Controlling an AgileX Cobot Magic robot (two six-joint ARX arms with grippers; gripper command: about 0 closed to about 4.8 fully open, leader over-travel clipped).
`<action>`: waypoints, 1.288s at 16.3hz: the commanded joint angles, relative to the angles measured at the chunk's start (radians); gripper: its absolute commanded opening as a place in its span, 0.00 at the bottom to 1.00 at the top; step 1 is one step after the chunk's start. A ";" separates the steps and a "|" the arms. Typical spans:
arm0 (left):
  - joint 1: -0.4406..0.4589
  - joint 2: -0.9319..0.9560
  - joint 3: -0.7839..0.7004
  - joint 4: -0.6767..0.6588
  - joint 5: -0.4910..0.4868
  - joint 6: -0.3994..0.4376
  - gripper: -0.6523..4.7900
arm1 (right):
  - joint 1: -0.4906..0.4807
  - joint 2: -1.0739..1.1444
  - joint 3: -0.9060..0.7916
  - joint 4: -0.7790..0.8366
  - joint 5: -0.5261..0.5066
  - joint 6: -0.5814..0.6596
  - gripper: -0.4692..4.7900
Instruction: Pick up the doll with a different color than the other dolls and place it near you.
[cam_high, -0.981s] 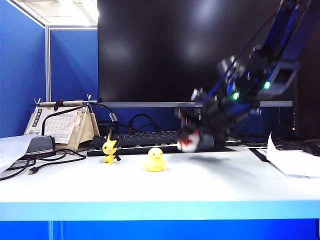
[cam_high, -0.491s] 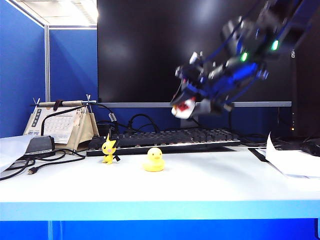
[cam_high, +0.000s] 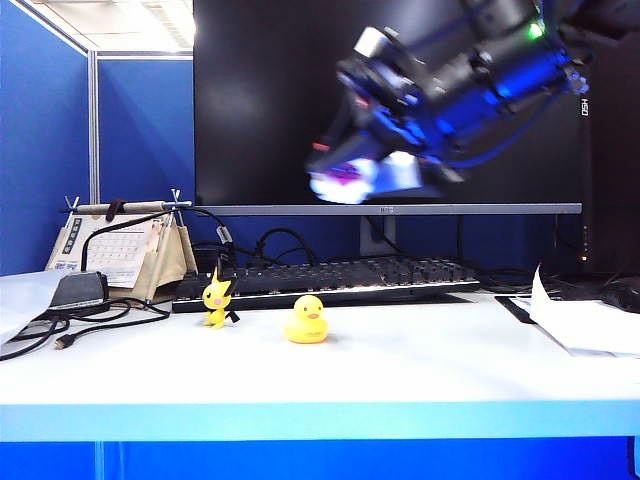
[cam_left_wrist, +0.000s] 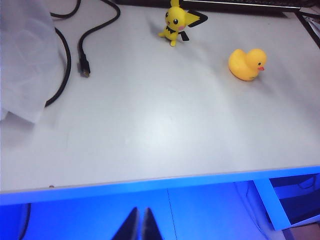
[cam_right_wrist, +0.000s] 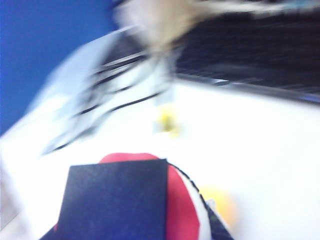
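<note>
Exterior view: right hand (cam_high: 345, 180) high above table, clenched around white doll (cam_high: 365, 178).

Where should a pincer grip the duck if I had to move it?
Grip the duck across its round body, below the head, coming straight down. It sits upright, apart from the pointed-eared figure; the right pincer is busy holding the white doll high.

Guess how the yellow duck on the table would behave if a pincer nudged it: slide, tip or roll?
The yellow duck sits on a broad flat base on the smooth white table, so it would probably slide rather than roll. Its low, rounded body suggests it is hard to tip. It looks like a small hollow toy, so likely light; a nudge could send it skidding.
</note>
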 joint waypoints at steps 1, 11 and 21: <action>0.000 0.000 0.001 0.002 0.001 -0.002 0.16 | 0.121 -0.030 -0.077 0.081 0.001 0.005 0.49; 0.000 0.000 0.001 0.002 0.001 -0.002 0.16 | 0.232 0.060 -0.219 0.200 0.137 0.051 0.49; 0.000 0.000 0.001 0.002 0.001 -0.002 0.16 | 0.166 0.243 -0.221 0.373 0.156 0.104 0.49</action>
